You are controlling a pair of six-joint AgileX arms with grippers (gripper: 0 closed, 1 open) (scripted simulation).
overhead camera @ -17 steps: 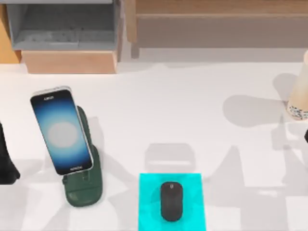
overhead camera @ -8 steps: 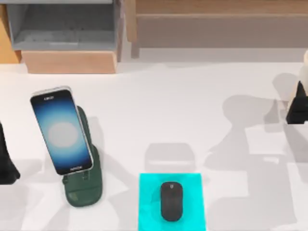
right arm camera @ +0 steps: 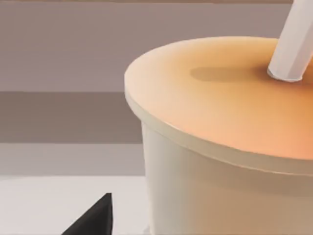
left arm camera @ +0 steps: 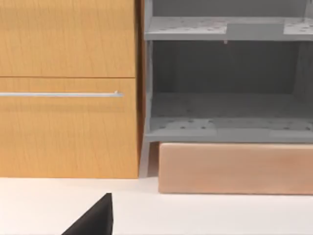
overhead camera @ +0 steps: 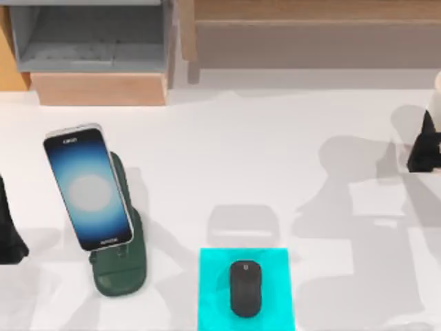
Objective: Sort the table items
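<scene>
One cream cup (right arm camera: 220, 147) with a flat lid and a white straw (right arm camera: 293, 41) stands at the table's (overhead camera: 241, 152) far right edge, and the right gripper (overhead camera: 424, 148) is up against it, having come in from the right edge, farther back than half a second ago; its grasp cannot be told. One black mouse (overhead camera: 245, 288) lies on the cyan mat (overhead camera: 213, 289). One smartphone (overhead camera: 87, 186) leans on a green stand (overhead camera: 120, 272). The grey shelf (left arm camera: 227, 112) compartments hold nothing. The left arm (overhead camera: 8, 231) is parked at the left edge.
</scene>
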